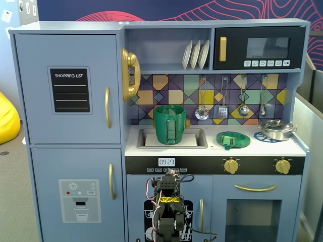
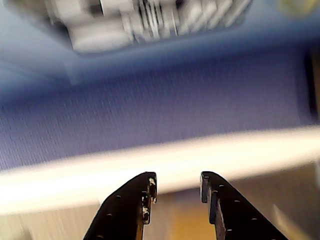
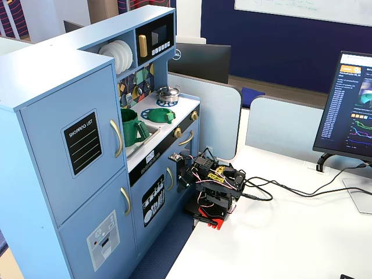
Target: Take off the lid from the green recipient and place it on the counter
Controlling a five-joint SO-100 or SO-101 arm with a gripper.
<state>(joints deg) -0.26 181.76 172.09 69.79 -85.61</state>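
Claw (image 2: 176,186) fingers are seen in the wrist view parted by a moderate gap with nothing between them; beyond them only a blurred blue panel and a pale band are made out, and no task object is shown.

In a fixed view facing the toy kitchen, the green recipient (image 1: 169,124) is seen upright in the recessed sink, its mouth uncovered. The lid (image 1: 233,139) is seen lying flat on the white counter (image 1: 282,147), to the right of the sink and left of the silver pan (image 1: 276,129), well apart from the pot. The arm (image 1: 166,201) is folded low in front of the cabinet doors, below the counter.

In a fixed view from the side, the arm is seen folded on the white worktop (image 3: 302,232) beside the kitchen, with the pot (image 3: 132,126) and lid (image 3: 158,114) apart on top.

The placing step is judged complete; only a settling at rest appears to be called for.
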